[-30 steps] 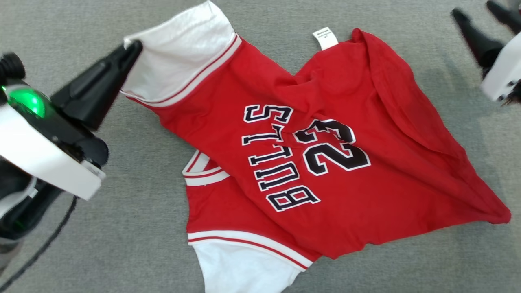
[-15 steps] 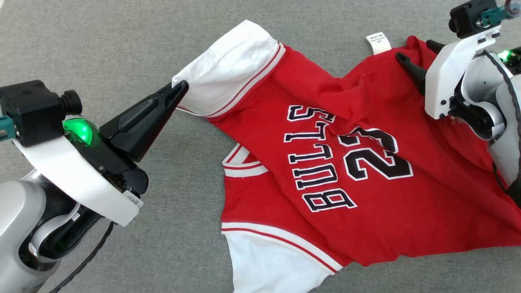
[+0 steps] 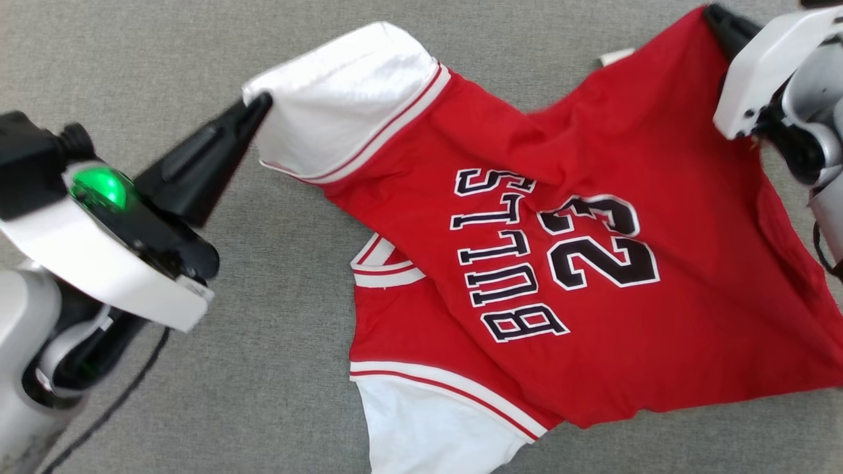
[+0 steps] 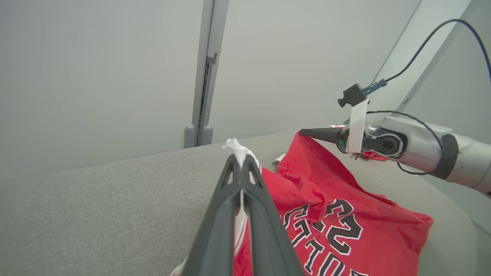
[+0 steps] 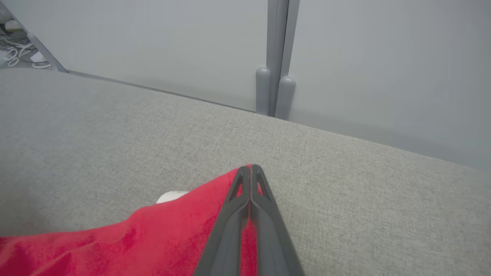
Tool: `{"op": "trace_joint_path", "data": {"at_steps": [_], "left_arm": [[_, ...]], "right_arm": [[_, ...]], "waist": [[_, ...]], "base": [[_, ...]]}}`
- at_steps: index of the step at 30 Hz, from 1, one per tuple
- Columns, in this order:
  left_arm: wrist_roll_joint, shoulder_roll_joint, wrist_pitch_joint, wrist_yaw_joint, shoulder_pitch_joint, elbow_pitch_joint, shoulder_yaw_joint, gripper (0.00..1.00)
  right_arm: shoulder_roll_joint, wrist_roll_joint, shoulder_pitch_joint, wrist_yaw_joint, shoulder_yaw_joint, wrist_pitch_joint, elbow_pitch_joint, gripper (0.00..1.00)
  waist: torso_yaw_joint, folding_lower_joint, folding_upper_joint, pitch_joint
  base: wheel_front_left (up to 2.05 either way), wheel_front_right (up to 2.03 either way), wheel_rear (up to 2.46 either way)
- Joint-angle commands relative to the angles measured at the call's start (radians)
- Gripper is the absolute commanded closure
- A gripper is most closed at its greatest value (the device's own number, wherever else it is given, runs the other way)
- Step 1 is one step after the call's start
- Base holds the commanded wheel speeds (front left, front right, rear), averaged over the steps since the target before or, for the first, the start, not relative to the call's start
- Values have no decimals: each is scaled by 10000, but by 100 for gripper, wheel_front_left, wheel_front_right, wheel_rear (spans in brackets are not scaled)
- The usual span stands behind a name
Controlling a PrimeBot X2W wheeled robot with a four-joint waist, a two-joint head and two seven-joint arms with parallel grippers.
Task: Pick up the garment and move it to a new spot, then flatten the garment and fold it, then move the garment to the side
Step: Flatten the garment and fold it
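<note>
The garment (image 3: 560, 316) is a red jersey with white sleeves and dark "BULLS 23" lettering, lying crumpled on the grey cloth surface. My left gripper (image 3: 262, 104) is shut on the tip of the far white sleeve (image 3: 342, 92); white cloth pokes out between its closed fingers (image 4: 239, 153). At the upper right, my right gripper (image 3: 714, 13) is shut on the garment's red hem corner, which is lifted off the surface; red cloth (image 5: 184, 234) runs up to its closed tips (image 5: 250, 167). The right arm (image 4: 406, 142) also appears in the left wrist view.
The grey cloth surface (image 3: 197, 395) spreads all around the jersey. A pale wall with a grey vertical post (image 5: 277, 57) stands behind the surface's far edge. A white label (image 3: 616, 58) peeks from under the red cloth. A black cable (image 3: 112, 401) hangs by my left arm.
My right gripper came in from the upper right, closed on the red hem corner and lifted it. The left gripper kept its hold on the white sleeve. The camera shifted.
</note>
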Motion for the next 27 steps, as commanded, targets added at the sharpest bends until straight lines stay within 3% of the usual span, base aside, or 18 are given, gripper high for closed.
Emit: {"op": "trace_joint_path", "data": {"at_steps": [1,9,15,21,24,27], "left_arm": [[127,-24,-242,-63,-297,115,207,100],[1326,-781,-2225,-269,-2435,854,1328,100],[1808,-1411,-2602,-455,-2691,219,1913,100],[1711,-860,-2634,-535,-599,-966,1512,100],[1652,-606,-2641,-547,222,-1244,1705,100],[1593,-450,-2642,-545,51,-1227,2070,100]], "right_arm": [[-72,132,-215,-10,-234,-441,44,100],[-574,782,-1129,-8,-1646,-3172,-182,100],[-1423,1246,-503,-10,-1765,-4282,-1399,100],[-2822,2091,2131,-10,-1896,-4497,-3093,100],[-3253,2527,3382,-10,-2313,-4668,-3790,100],[-3424,2718,3902,-10,-2763,-4701,-4326,100]], "waist": [[-69,0,0,-34],[-319,0,0,-226],[-529,0,0,-362],[-720,0,0,-397],[-776,0,0,-444],[-874,0,0,-566]], "base": [[0,0,0],[0,0,0],[0,0,0],[0,0,0],[0,0,0],[0,0,0]]}}
